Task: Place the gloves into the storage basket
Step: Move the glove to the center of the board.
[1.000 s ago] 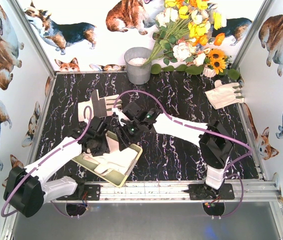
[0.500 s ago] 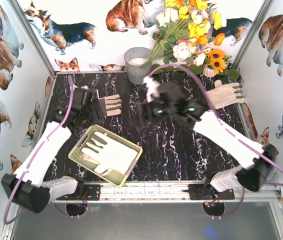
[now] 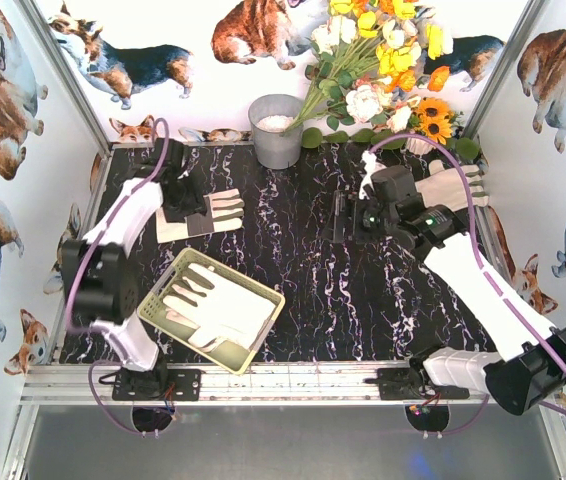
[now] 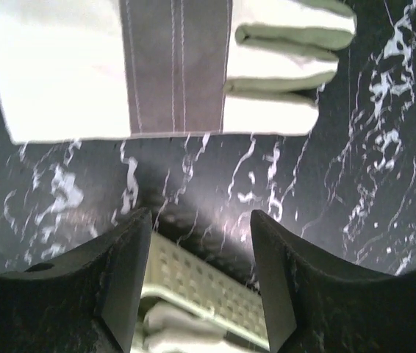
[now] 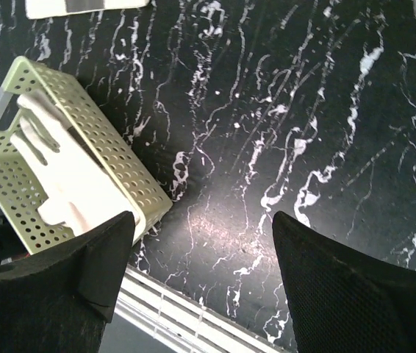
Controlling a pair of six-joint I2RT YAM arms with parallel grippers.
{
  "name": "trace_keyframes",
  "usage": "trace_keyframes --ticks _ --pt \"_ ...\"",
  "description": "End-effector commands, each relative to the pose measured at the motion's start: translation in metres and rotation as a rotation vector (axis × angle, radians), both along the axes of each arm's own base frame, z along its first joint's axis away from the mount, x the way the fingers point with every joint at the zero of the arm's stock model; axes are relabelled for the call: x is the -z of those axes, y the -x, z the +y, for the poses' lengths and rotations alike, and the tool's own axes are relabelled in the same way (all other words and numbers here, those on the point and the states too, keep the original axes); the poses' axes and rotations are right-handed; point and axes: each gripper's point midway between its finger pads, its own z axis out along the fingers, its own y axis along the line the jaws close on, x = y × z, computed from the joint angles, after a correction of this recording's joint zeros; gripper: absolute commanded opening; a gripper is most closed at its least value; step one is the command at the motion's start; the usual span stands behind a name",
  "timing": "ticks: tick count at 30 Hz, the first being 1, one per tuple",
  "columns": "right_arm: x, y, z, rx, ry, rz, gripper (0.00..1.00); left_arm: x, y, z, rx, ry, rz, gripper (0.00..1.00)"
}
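Here: both pairs of jaws gape, empty.
A glove point(image 4: 175, 66) (grey band) lies just beyond left gripper point(image 4: 201, 220); storage basket point(image 5: 112, 154) left of right gripper point(image 5: 202, 234).

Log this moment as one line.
left pincer: open, at rear-left glove, not gripping | right pincer: open, empty | basket: white gloves inside | rear-right glove: outside basket
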Motion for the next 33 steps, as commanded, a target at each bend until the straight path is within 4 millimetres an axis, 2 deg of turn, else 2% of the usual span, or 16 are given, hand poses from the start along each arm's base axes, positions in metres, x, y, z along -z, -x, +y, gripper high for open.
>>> trace_keyframes --ticks 1,3,7,14,20,23,27,30,33 --pt "-0.013 -0.004 -0.010 0.088 -0.050 -0.042 0.77 0.017 -0.037 -0.005 0.045 0.025 -0.005 0.50" --pt "-0.009 -0.005 -0.012 0.101 -0.058 -0.030 0.77 0.038 -0.046 -0.003 0.043 0.022 0.040 0.50" --pt "-0.001 -0.008 -0.018 0.137 -0.048 -0.011 0.77 0.068 -0.054 -0.002 0.040 0.030 0.095 0.49" --pt "0.009 -0.011 -0.028 0.193 -0.078 0.028 0.77 0.102 -0.053 -0.009 0.049 0.069 0.153 0.49" --pt "0.012 -0.012 -0.034 0.209 -0.086 0.051 0.76 0.127 -0.046 -0.032 0.086 0.140 0.199 0.48" --pt "0.014 -0.011 -0.036 0.213 -0.083 0.059 0.76 0.132 -0.038 -0.057 0.113 0.191 0.220 0.48" --pt "0.016 -0.009 -0.038 0.216 -0.087 0.067 0.76 0.130 -0.026 -0.102 0.142 0.270 0.228 0.48" --pt "0.019 -0.007 -0.036 0.217 -0.100 0.076 0.76 0.116 -0.018 -0.146 0.171 0.345 0.211 0.48" --pt "0.023 -0.008 -0.033 0.220 -0.125 0.086 0.76 0.093 -0.012 -0.195 0.211 0.437 0.176 0.48"
